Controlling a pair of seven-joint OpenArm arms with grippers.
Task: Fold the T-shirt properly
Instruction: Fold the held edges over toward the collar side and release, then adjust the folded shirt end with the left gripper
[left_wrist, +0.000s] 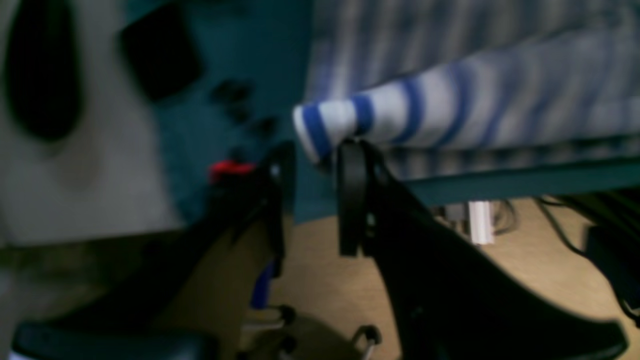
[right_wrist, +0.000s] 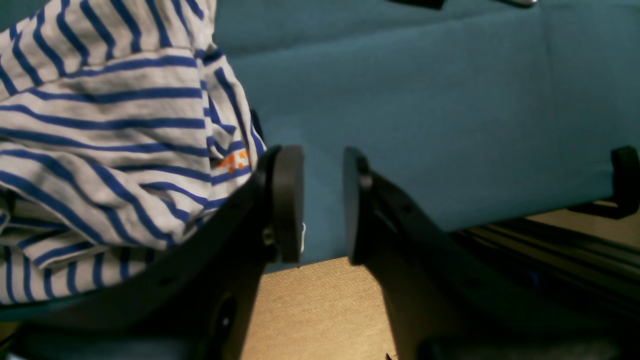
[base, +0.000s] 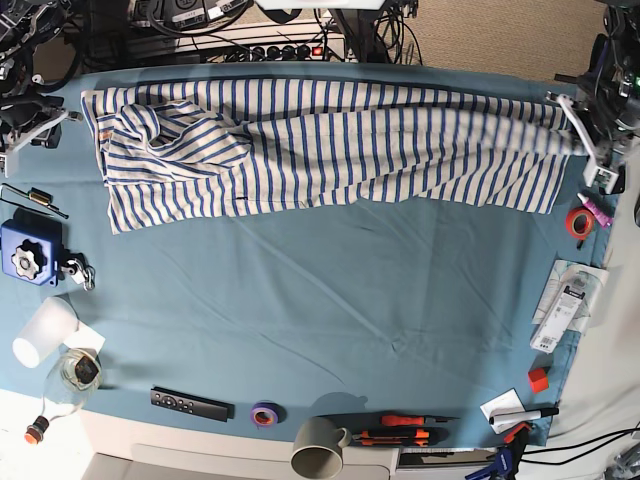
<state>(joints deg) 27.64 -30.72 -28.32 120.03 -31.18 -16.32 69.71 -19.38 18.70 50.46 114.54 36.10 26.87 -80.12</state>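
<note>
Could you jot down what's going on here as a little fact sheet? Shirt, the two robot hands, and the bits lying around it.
garment: T-shirt, white with blue stripes, stretched in a long band across the far side of the table
surface: teal cloth
left gripper: fingers apart, at the shirt's rolled end
right gripper: fingers apart, beside the shirt, holding nothing
near edge: remote control, grey mug, purple tape roll
fold state: not yet a neat fold

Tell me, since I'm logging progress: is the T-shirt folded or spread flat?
Folded lengthwise: the T-shirt lies as a long band along the teal cloth's far edge, one sleeve bunched.
</note>
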